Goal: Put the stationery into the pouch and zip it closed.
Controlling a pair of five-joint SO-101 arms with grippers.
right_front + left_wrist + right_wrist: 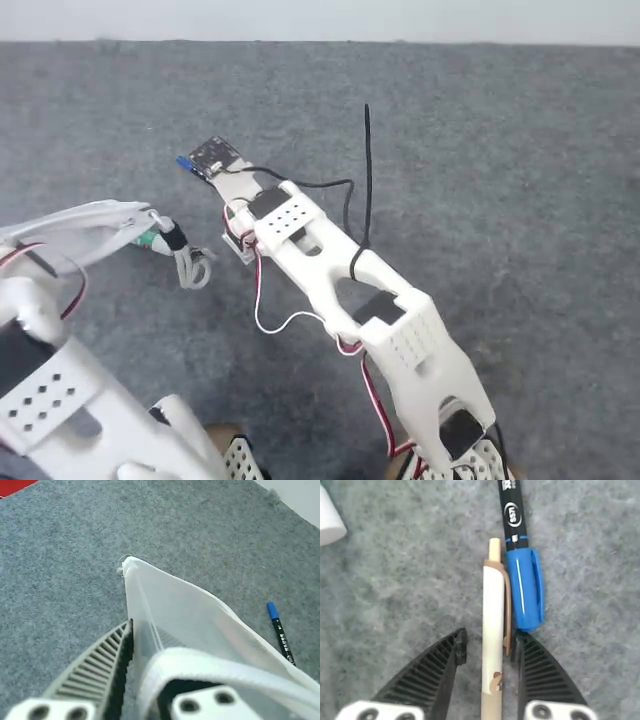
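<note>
Right gripper (490, 637): spread open, astride a beige pen (491, 590) lying flat on the grey desk (395, 590). Blue-capped marker (522, 580) right alongside the pen, just ahead of one fingertip. Left gripper (145, 635): clamped on a white mesh pouch (185, 610), stretching forward from between its fingers.

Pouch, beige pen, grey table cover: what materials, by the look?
White translucent pouch: soft plastic film, likely; matte, hazy see-through walls. Beige pen: smooth plastic, probably; slight sheen. Grey table cover: fuzzy, mottled fibres, so felt or short-pile carpet.
</note>
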